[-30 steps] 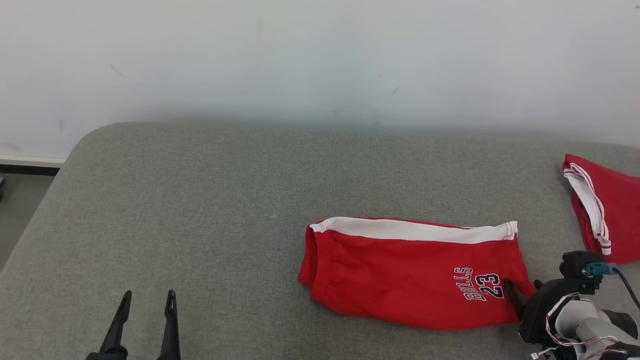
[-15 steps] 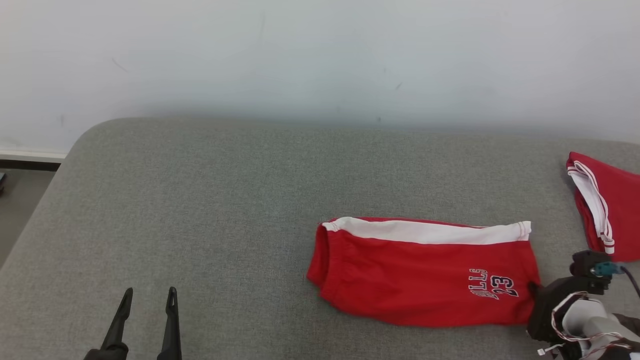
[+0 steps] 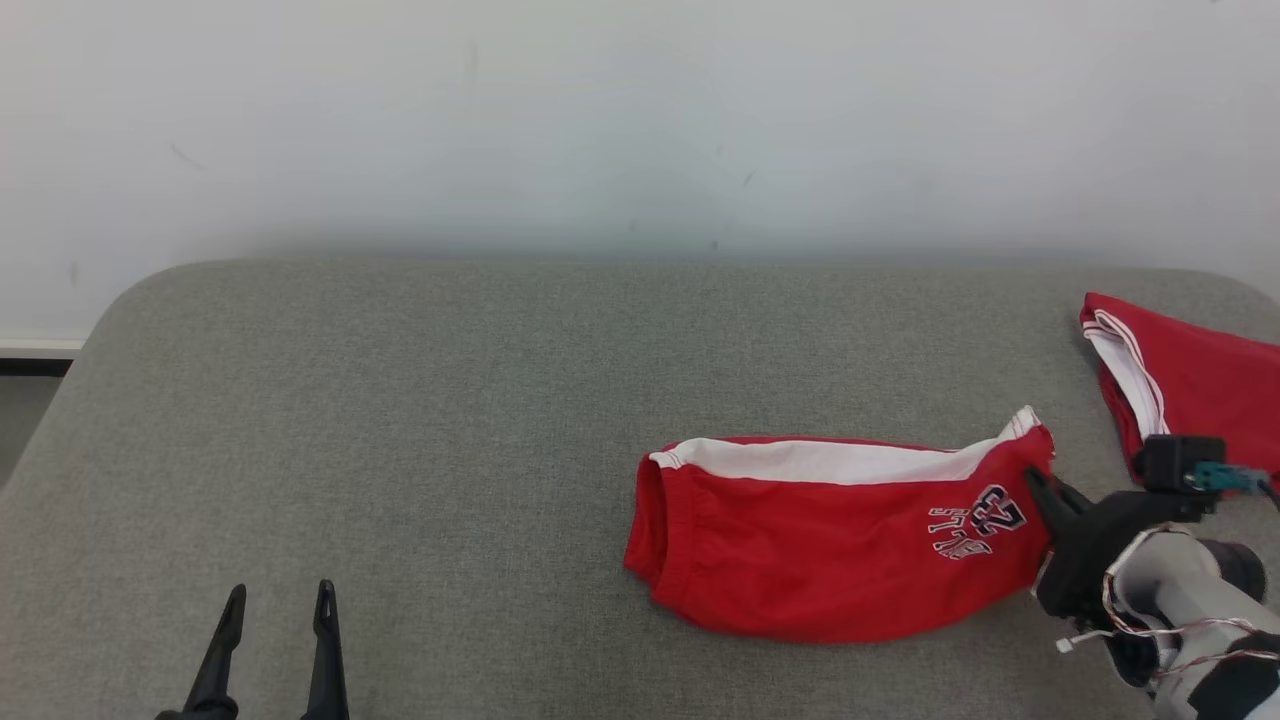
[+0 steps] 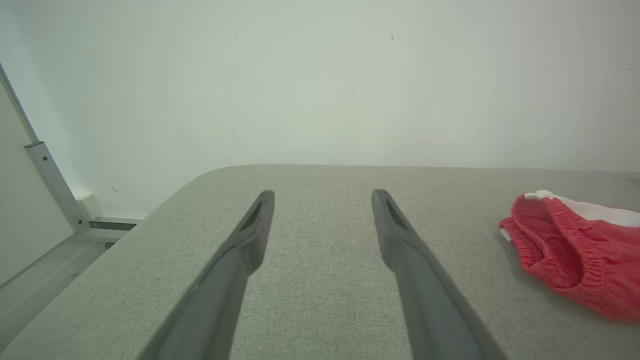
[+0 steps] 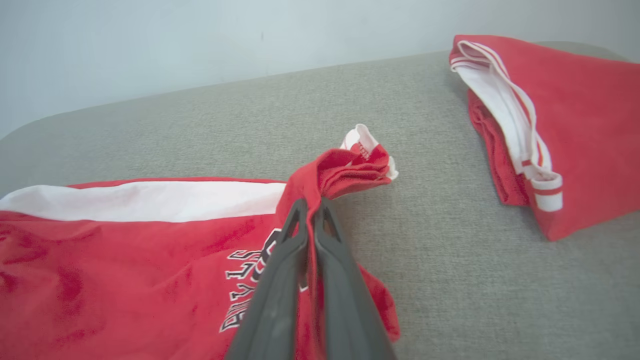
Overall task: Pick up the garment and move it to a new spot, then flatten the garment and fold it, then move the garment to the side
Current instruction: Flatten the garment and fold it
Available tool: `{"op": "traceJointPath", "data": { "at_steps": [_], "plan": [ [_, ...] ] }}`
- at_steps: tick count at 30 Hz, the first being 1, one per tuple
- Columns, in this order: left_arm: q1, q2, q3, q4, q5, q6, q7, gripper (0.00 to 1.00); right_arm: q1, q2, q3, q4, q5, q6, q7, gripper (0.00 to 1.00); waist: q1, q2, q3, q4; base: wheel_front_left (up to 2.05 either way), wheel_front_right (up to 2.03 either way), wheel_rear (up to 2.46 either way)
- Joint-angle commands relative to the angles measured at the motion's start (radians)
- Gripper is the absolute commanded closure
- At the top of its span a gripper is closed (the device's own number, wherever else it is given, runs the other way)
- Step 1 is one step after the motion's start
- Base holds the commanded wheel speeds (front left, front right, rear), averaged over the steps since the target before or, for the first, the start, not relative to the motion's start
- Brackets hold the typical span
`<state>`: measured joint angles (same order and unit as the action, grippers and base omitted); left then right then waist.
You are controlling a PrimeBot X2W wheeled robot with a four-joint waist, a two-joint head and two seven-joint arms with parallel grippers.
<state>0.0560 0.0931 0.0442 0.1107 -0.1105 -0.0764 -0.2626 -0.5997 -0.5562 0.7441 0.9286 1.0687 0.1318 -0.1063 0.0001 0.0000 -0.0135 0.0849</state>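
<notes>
White painted wall behind the work area, faint scuffs.
Grey woven-fabric tabletop with rounded corners runs across the head view.
Red cotton shorts with a white side stripe and dark "BULLS 23" print lie right of centre on the tabletop. The elastic waistband faces the robot's left and the leg hem its right. The printed hem corner is bunched and raised off the surface; the rest lies flat.
Second red garment with white striped trim, folded, sits at the far right edge, apart from the shorts.
Right gripper: jaws closed tight, pinching the bunched hem corner; right wrist view shows red cloth gathered at the tips.
Left gripper: lower left, jaws spread wide and holding nothing, well apart from the shorts, over bare tabletop.
</notes>
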Motion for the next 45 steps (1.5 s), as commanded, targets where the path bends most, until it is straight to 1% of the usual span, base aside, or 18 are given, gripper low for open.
{"op": "traceJointPath", "data": {
  "at_steps": [1, 4, 7, 10, 14, 17, 22, 23, 26, 30, 31, 32, 33, 35, 39, 42, 45],
  "plan": [
    [0.012, -0.003, 0.005, -0.005, -0.003, 0.004, -0.003, 0.0, -0.007, 0.003, 0.012, -0.046, -0.002, -0.003, -0.006, 1.0, -0.0001, 0.0, -0.001, -0.007, 0.0, 0.0, 0.0],
    [0.018, -0.006, 0.004, -0.011, -0.001, 0.004, -0.003, 0.0, -0.011, -0.004, 0.034, -0.169, -0.007, -0.003, 0.0, 1.0, -0.0001, 0.0, -0.001, -0.014, 0.0, 0.0, 0.0],
    [0.019, -0.008, -0.001, -0.014, 0.002, 0.004, -0.003, 0.0, -0.022, 0.017, 0.051, -0.275, -0.017, -0.003, 0.016, 1.0, -0.0001, 0.0, 0.002, -0.014, 0.0, 0.0, 0.0],
    [0.001, -0.013, -0.016, -0.011, 0.006, -0.001, -0.003, 0.0, -0.028, 0.053, 0.063, -0.341, -0.036, -0.003, 0.04, 1.0, -0.0001, 0.0, 0.013, 0.005, 0.0, 0.0, 0.0],
    [-0.034, -0.018, -0.045, 0.005, 0.005, -0.01, -0.003, 0.0, -0.026, 0.114, 0.073, -0.382, -0.062, -0.003, 0.072, 1.0, -0.0001, 0.0, 0.03, 0.052, 0.0, 0.0, 0.0],
    [-0.061, -0.022, -0.071, 0.019, 0.006, -0.018, -0.003, 0.0, -0.009, 0.159, 0.081, -0.38, -0.084, -0.003, 0.098, 1.0, -0.0001, 0.0, 0.044, 0.092, 0.0, 0.0, 0.0],
    [-0.103, -0.029, -0.102, 0.04, 0.001, -0.025, -0.003, 0.0, 0.02, 0.222, 0.077, -0.31, -0.118, -0.003, 0.128, 1.0, -0.0001, 0.0, 0.065, 0.149, 0.0, 0.0, 0.0],
    [-0.103, -0.029, -0.102, 0.04, 0.001, -0.025, -0.003, 0.0, 0.02, 0.222, 0.077, -0.31, -0.118, -0.003, 0.128, 1.0, -0.0001, 0.0, 0.065, 0.149, 0.0, 0.0, 0.0],
    [-0.117, -0.031, -0.103, 0.048, -0.003, -0.028, -0.003, 0.0, 0.036, 0.262, 0.083, -0.277, -0.138, -0.003, 0.134, 1.0, -0.0001, 0.0, 0.073, 0.161, 0.0, 0.0, 0.0],
    [-0.126, -0.032, -0.094, 0.059, -0.005, -0.027, -0.003, 0.0, 0.048, 0.3, 0.085, -0.239, -0.155, -0.003, 0.121, 1.0, -0.0001, 0.0, 0.075, 0.158, 0.0, 0.0, 0.0],
    [-0.126, -0.031, -0.092, 0.062, -0.004, -0.027, -0.003, 0.0, 0.048, 0.308, 0.083, -0.236, -0.159, -0.003, 0.113, 0.72, -0.0001, 0.0, 0.073, 0.155, 0.0, 0.0, 0.0],
    [-0.126, -0.031, -0.09, 0.064, -0.003, -0.027, -0.003, 0.0, 0.047, 0.313, 0.085, -0.24, -0.162, -0.003, 0.105, 0.46, -0.0001, 0.0, 0.07, 0.151, 0.0, 0.0, 0.0],
    [-0.126, -0.031, -0.086, 0.064, -0.002, -0.026, -0.003, 0.0, 0.048, 0.313, 0.082, -0.243, -0.159, -0.003, 0.098, 0.0, -0.0001, 0.0, 0.067, 0.146, 0.0, 0.0, 0.0],
    [-0.123, -0.029, -0.08, 0.066, 0.0, -0.026, -0.003, 0.0, 0.044, 0.3, 0.08, -0.266, -0.168, -0.003, 0.073, 0.0, -0.0001, 0.0, 0.059, 0.136, 0.0, 0.0, 0.0],
    [-0.103, -0.025, -0.065, 0.061, 0.002, -0.025, -0.003, 0.0, 0.058, 0.259, 0.051, -0.35, -0.149, -0.003, 0.034, 0.0, -0.0001, 0.0, 0.044, 0.114, 0.0, 0.0, 0.0],
    [-0.087, -0.026, -0.057, 0.05, 0.004, -0.021, -0.003, 0.0, 0.074, 0.21, 0.011, -0.416, -0.148, -0.003, 0.017, 0.0, -0.0001, 0.0, 0.036, 0.1, 0.0, 0.0, 0.0],
    [-0.076, -0.028, -0.053, 0.04, 0.004, -0.022, -0.003, 0.0, 0.097, 0.155, -0.04, -0.457, -0.158, -0.003, 0.025, 0.0, -0.0001, 0.0, 0.036, 0.092, 0.0, 0.0, 0.0]
  ]
}}
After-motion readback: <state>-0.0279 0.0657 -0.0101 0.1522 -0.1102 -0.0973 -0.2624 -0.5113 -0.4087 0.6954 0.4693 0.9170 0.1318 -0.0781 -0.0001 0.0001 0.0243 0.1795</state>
